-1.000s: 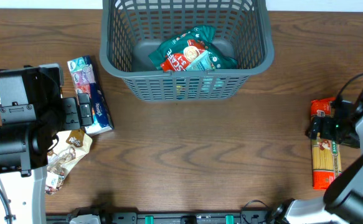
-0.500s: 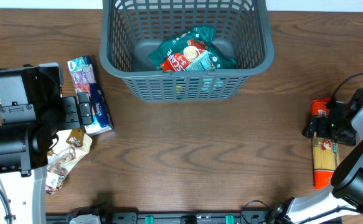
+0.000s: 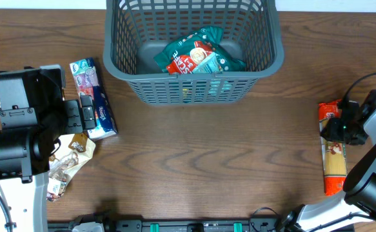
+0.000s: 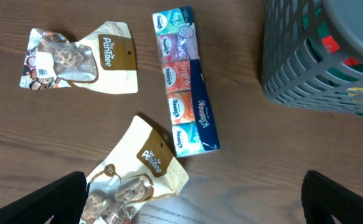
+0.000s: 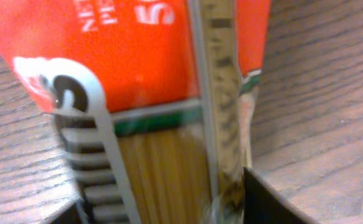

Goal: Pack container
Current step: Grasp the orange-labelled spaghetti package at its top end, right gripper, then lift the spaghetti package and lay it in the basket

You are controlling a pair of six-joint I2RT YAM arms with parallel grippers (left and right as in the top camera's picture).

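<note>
The container point(image 3: 191, 80), a big dark grey slotted basket, stands at the back centre with green and red food packets point(image 3: 197, 55) inside; its corner point(image 4: 306, 68) also shows in the left wrist view. A long red and yellow spaghetti packet point(image 3: 333, 164) lies at the right edge. My right gripper point(image 3: 342, 129) is shut on its upper part. In the right wrist view the packet point(image 5: 162, 112) fills the gap of the right gripper point(image 5: 169, 208), both jaws against its sides. My left gripper point(image 4: 193, 202) hangs wide open above the table, over a snack pouch point(image 4: 137, 180).
A blue strip of tissue packs point(image 3: 94, 96) lies left of the container, beside my left arm point(image 3: 20, 129). A second brown and white snack pouch point(image 4: 81, 56) lies further left. The right arm's cable point(image 3: 362, 84) arcs above the spaghetti packet.
The right gripper's jaws have closed onto the spaghetti packet, and the packet's top has shifted a little to the left. The left arm has not moved.
</note>
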